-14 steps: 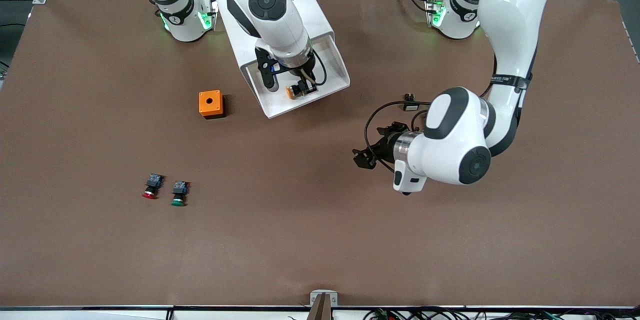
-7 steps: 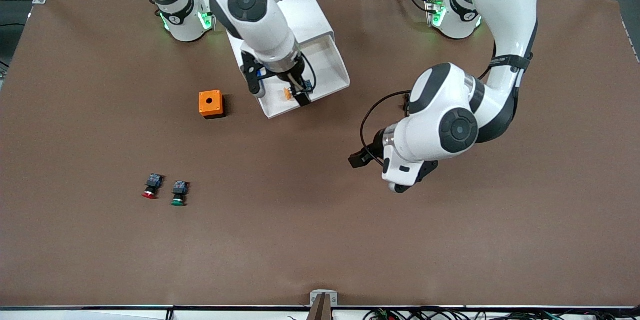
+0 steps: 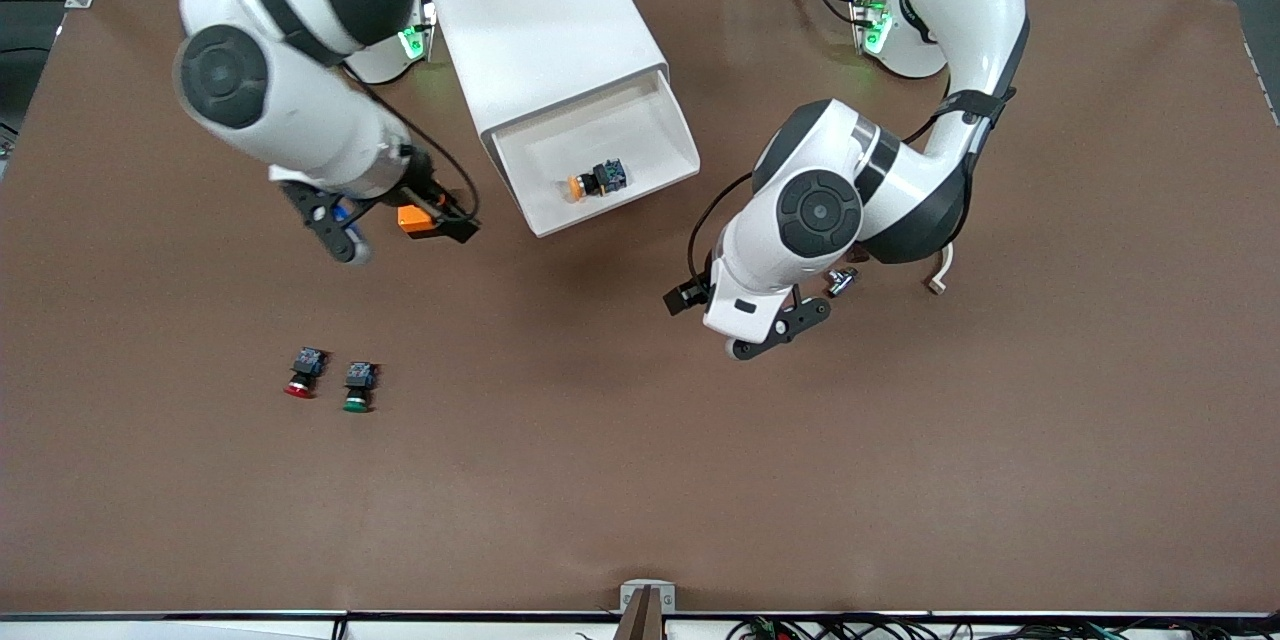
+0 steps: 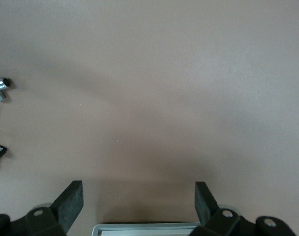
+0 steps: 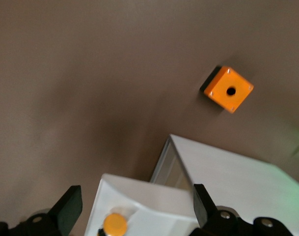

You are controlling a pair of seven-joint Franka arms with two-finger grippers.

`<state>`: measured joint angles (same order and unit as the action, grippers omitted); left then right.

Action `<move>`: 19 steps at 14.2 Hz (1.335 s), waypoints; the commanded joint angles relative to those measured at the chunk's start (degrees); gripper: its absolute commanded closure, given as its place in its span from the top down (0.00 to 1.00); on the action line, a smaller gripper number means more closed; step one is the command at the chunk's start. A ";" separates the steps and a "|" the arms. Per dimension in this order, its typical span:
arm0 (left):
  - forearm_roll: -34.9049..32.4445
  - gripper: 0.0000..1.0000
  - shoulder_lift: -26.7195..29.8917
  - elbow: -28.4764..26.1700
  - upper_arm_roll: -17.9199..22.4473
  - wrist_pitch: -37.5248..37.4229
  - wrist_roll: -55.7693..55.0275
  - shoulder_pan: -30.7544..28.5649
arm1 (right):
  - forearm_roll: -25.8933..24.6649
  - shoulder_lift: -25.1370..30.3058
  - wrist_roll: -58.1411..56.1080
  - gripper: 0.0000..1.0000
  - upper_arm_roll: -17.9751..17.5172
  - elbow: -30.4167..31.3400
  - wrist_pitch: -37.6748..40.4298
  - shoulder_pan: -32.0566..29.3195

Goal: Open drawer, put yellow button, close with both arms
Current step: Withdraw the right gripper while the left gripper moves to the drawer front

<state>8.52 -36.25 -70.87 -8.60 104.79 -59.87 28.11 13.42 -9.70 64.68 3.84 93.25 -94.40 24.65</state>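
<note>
Right claw (image 3: 440, 215) hangs with its fingers spread and nothing between them, over the orange box (image 3: 415, 219) on the tabletop (image 3: 640, 440), toward the right arm's end from the cabinet (image 3: 545, 30). Its wrist view shows both fingertips (image 5: 69, 205) apart. Left claw (image 3: 690, 292) hovers over bare tabletop, nearer the front camera than the drawer (image 3: 600, 160); its fingers (image 4: 70, 199) are also spread and empty. That drawer stands pulled out, and the yellow button (image 3: 596, 180) lies inside it on its side. Red-capped switch (image 3: 303, 372) and green-capped switch (image 3: 357, 387) sit side by side, well apart from the cabinet.
</note>
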 commanded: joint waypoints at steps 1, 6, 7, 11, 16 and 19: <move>-1.32 1.00 1.45 -2.34 -0.02 1.03 -2.18 1.32 | -1.02 1.17 -13.47 1.00 -1.11 -0.26 2.02 -6.62; -2.02 1.00 3.55 -5.94 0.07 1.03 -2.89 5.63 | -7.69 3.80 -34.24 1.00 -1.11 -0.09 3.17 -14.19; -2.02 1.00 3.64 -6.20 0.07 1.03 -2.89 6.25 | -9.45 4.33 -37.32 1.00 -1.11 -0.09 3.00 -14.72; -2.11 1.00 3.30 -6.64 0.34 0.94 -3.15 9.41 | -10.43 6.79 -50.15 1.00 -1.11 0.00 1.68 -19.46; -2.11 1.00 3.12 -7.17 0.34 0.94 -5.34 11.26 | -10.43 11.88 -61.40 1.00 -1.11 0.09 2.20 -24.82; -2.11 1.00 3.03 -7.17 0.34 0.94 -6.49 12.57 | -10.61 13.91 -65.64 1.00 -1.11 0.09 2.47 -28.33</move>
<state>7.89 -34.62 -76.49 -8.70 104.84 -64.80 39.26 3.46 2.36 1.74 3.88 92.54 -92.25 -0.76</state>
